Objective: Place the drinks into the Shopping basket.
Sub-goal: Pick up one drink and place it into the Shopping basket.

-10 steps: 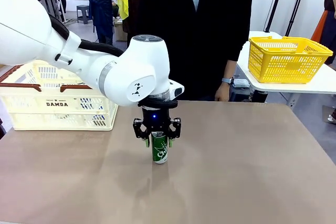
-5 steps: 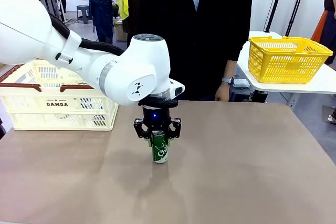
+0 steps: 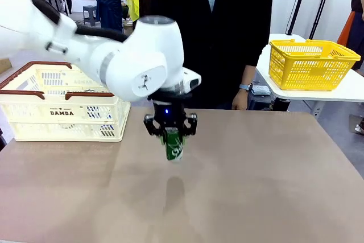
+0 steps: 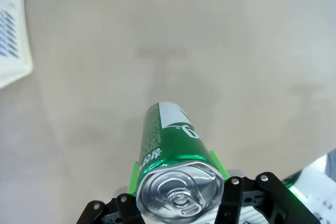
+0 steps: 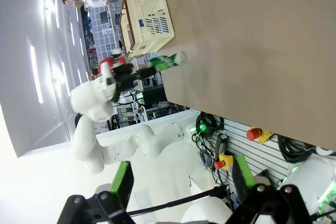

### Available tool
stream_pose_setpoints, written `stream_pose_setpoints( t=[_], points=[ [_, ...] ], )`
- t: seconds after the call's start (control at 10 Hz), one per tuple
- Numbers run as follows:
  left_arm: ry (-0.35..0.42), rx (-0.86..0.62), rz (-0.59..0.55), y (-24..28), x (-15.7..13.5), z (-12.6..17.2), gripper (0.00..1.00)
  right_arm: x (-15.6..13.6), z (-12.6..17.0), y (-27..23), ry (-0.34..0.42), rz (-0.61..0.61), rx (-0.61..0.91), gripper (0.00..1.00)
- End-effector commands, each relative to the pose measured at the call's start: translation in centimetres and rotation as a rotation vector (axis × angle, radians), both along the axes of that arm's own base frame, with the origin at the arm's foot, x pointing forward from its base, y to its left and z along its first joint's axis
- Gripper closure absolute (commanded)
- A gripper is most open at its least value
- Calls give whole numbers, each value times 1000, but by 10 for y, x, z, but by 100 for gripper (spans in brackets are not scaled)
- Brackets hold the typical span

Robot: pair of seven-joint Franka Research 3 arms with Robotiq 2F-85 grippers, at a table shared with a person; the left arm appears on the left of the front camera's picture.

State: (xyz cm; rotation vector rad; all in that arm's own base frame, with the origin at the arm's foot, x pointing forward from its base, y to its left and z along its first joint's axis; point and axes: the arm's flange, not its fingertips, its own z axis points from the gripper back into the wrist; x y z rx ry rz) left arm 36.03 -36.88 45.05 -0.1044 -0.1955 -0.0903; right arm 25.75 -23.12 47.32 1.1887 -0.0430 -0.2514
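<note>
The left tool (image 3: 170, 131) is shut tight on a green can (image 3: 173, 145) & holds it up in the air, w/ the can's shadow on the brown worktop (image 3: 256, 186) below. The cream Shopping basket (image 3: 62, 103) sits on the worktop's left side, well apart from the can. The right tool (image 5: 181, 182) is off to the side w/ its green pads wide apart, holding nothing.
</note>
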Motion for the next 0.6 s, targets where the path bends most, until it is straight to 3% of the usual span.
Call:
stream_pose_setpoints(
  t=[0.0,0.2,0.3,0.4,0.5],
  points=[
    [-101,-12,-29,47,-32,84,100,-1,3,2,9,-6,11,0],
    [-141,11,-29,92,-48,129,100,-1,3,2,9,-6,11,0],
    [-167,49,-27,112,-58,137,100,-1,3,2,9,-6,11,0],
    [-191,11,-85,127,-70,140,100,-1,3,2,9,-6,11,0],
    [-180,-43,-57,134,-77,138,100,-1,3,2,9,-6,11,0]
  ],
)
